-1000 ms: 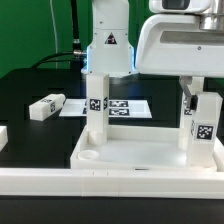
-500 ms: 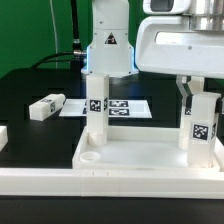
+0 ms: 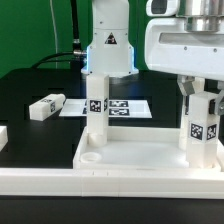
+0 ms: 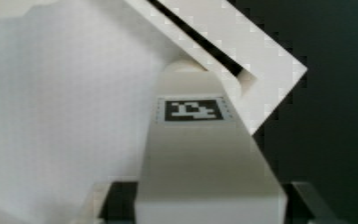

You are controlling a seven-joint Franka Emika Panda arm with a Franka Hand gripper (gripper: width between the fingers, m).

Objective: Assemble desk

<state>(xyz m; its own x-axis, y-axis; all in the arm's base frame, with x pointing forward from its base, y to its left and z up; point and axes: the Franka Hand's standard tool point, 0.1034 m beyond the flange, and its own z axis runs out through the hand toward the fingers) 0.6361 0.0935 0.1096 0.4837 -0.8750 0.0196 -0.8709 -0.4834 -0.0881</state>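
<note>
The desk top (image 3: 140,152), a white rimmed tray, lies in the foreground. One white tagged leg (image 3: 96,108) stands upright in its back corner at the exterior view's left. My gripper (image 3: 203,97) is shut on a second leg (image 3: 203,128) and holds it upright over the tray's front corner at the exterior view's right; whether it sits in the socket cannot be told. In the wrist view the leg (image 4: 202,150) runs down between my dark fingers (image 4: 126,203) to the tray (image 4: 69,90). A loose leg (image 3: 46,106) lies on the black table.
The marker board (image 3: 128,106) lies flat behind the standing leg. A long white border rail (image 3: 100,182) runs along the front. Another white block (image 3: 3,137) sits at the exterior view's left edge. The robot base (image 3: 108,40) stands behind.
My gripper with the held leg has turned in place. The other parts have not moved.
</note>
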